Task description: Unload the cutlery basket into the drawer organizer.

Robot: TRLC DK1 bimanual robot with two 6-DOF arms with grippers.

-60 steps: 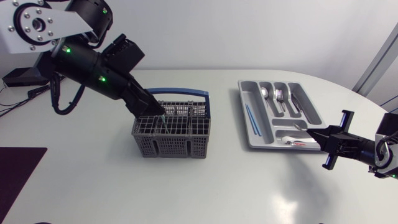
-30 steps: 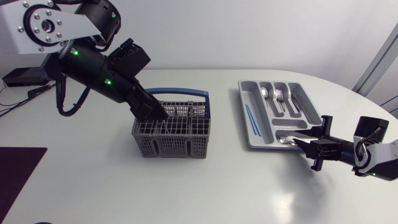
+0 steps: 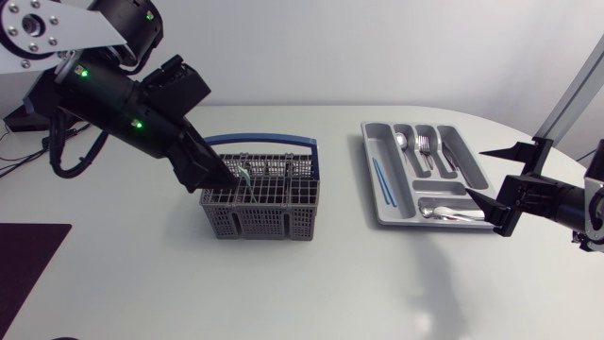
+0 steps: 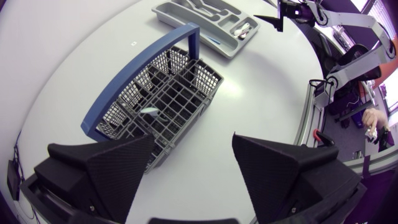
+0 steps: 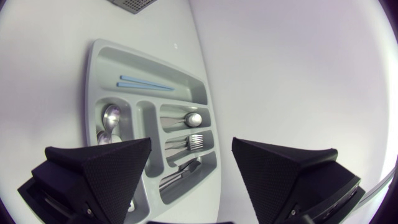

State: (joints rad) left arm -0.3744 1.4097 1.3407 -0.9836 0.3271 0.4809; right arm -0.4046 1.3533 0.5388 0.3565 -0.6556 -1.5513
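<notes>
now my left gripper stands spread over the left end of the cutlery basket; my right gripper is spread too, just beside the drawer organizer with spoons in it.

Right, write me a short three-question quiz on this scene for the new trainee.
1. True or false: the right gripper is shut on a spoon.
2. Which compartment of the drawer organizer holds the two thin blue sticks?
A. the long one on the side nearest the cutlery basket
B. the crosswise one at the near end
C. the long one on the side farthest from the basket
3. Which gripper is over the cutlery basket, and are its fingers open or shut?

Key: 1 false, it is open and empty. 2 A. 3 the left gripper, open.
</notes>
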